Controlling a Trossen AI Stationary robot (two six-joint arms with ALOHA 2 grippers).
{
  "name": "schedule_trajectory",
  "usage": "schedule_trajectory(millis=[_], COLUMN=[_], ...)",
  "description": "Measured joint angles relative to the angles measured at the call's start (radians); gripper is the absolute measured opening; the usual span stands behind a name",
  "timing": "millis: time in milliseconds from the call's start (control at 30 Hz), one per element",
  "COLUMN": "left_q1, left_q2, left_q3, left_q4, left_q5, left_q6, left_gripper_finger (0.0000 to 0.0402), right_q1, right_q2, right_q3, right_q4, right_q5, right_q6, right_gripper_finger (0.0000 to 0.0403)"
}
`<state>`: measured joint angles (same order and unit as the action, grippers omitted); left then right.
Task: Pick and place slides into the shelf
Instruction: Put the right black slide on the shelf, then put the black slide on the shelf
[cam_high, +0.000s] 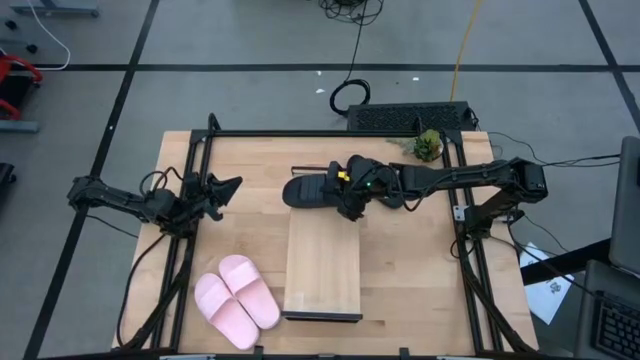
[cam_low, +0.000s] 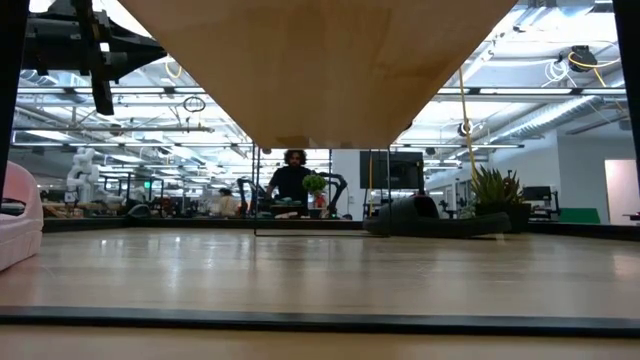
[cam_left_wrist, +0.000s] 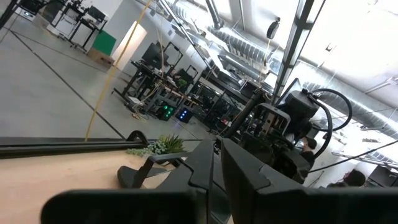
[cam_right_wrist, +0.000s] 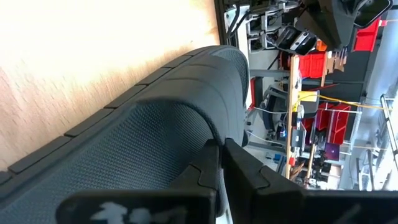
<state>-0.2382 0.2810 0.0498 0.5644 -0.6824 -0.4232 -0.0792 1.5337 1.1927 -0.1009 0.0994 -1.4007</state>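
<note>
A black slide is up over the far end of the shelf, a pale board with a black frame. It fills the right wrist view. Another black slide shows on the table in the low view. The pink pair lies side by side on the table left of the shelf's near end. My right gripper is shut at the black slide's right end. My left gripper is shut and empty above the table's left side. My right gripper's shut fingertips stand against the black slide's textured side, coming level from the table's right. Nothing shows between the fingers. Whether they press the slide or only stand beside it, I cannot tell. The slide is well above the table.
A small green plant and a black box stand at the far right. Black frame rails run along the table's left and right sides. Bare tabletop lies to the right of the shelf.
</note>
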Motion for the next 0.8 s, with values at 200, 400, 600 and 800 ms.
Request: schedule_trajectory(millis=[200,400,600,800], left_q1=[0.000,0.000,0.000,0.000], left_q2=[0.000,0.000,0.000,0.000], left_q3=[0.000,0.000,0.000,0.000], left_q4=[0.000,0.000,0.000,0.000], left_q5=[0.000,0.000,0.000,0.001], left_q6=[0.000,0.002,0.002,0.002], left_gripper_finger=[0.0033,0.0033,0.0033,0.0033], right_q1=[0.000,0.000,0.000,0.000], right_q2=[0.000,0.000,0.000,0.000], right_q3=[0.000,0.000,0.000,0.000], right_q4=[0.000,-0.001,-0.002,0.005], right_q5=[0.000,0.001,0.007,0.008], right_q6=[0.001,0.002,0.028,0.019], right_gripper_finger=[0.0004,0.0018,0.0068,0.0097])
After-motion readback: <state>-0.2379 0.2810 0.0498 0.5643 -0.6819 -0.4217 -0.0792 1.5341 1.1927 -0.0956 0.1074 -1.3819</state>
